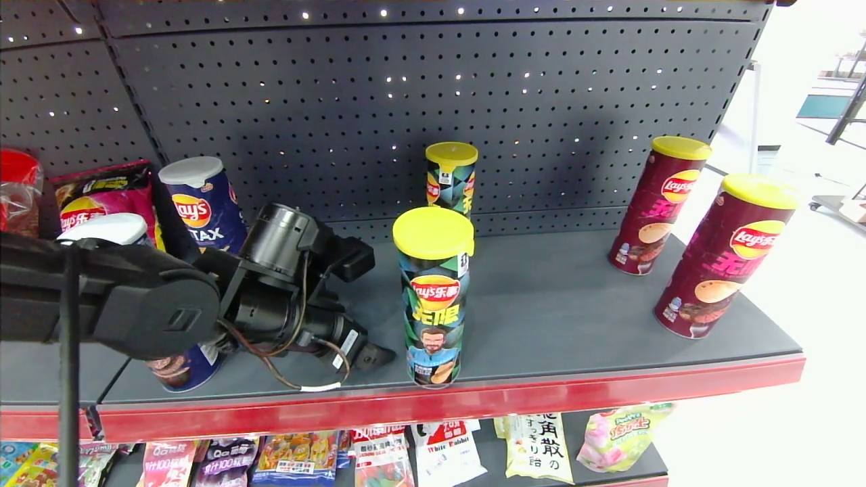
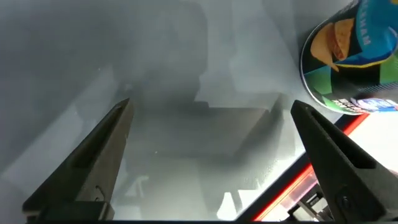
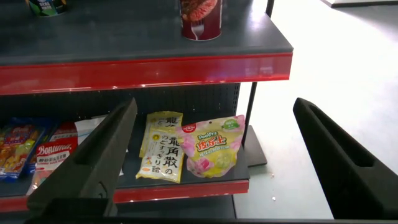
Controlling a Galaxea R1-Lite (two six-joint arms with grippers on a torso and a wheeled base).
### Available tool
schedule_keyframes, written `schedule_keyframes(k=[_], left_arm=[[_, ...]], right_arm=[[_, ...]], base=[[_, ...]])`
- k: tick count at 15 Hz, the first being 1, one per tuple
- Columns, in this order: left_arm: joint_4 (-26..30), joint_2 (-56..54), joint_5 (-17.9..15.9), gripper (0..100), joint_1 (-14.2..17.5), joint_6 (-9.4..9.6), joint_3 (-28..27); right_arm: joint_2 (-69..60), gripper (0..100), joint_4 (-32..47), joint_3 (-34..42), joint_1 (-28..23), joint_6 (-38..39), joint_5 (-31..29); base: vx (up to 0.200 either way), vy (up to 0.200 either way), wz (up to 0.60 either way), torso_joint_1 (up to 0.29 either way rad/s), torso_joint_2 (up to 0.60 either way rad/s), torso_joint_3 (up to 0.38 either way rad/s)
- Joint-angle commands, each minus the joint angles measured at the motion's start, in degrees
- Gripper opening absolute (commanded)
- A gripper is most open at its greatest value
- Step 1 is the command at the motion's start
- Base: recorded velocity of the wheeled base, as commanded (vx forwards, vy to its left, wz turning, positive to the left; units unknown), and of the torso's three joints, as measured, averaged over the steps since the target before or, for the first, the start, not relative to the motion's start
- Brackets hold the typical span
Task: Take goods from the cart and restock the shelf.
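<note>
Two green cans (image 1: 434, 297), two maroon cans (image 1: 727, 257), left hand (image 2: 211, 155) spread, right hand (image 3: 211, 162) spread

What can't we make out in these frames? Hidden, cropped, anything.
- Head view: the left arm covers most of the front blue can, so its label is hidden.
- Head view: the red item is cut by the left edge, so what it is stays unclear.
- Right wrist view: the maroon can is cropped by the top edge.
- Left wrist view: the green can is cut off at the corner.
</note>
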Motion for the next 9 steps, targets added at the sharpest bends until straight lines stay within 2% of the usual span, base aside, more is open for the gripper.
schedule_keyframes(k=[1, 9], left_arm=[[-0.1, 0.9, -0.1, 100, -0.6, -0.01, -0.3], [-0.1, 2.1, -0.1, 100, -1.5, -0.1, -1.5]], right_arm=[[0.0, 100, 0.0, 0.0, 0.0, 0.0, 0.0], [0.0, 100, 0.0, 0.0, 0.0, 0.0, 0.0]], base=[[0.0, 0.0, 0.0, 0.0, 0.0, 0.0], [0.0, 0.0, 0.0, 0.0, 0.0, 0.0]])
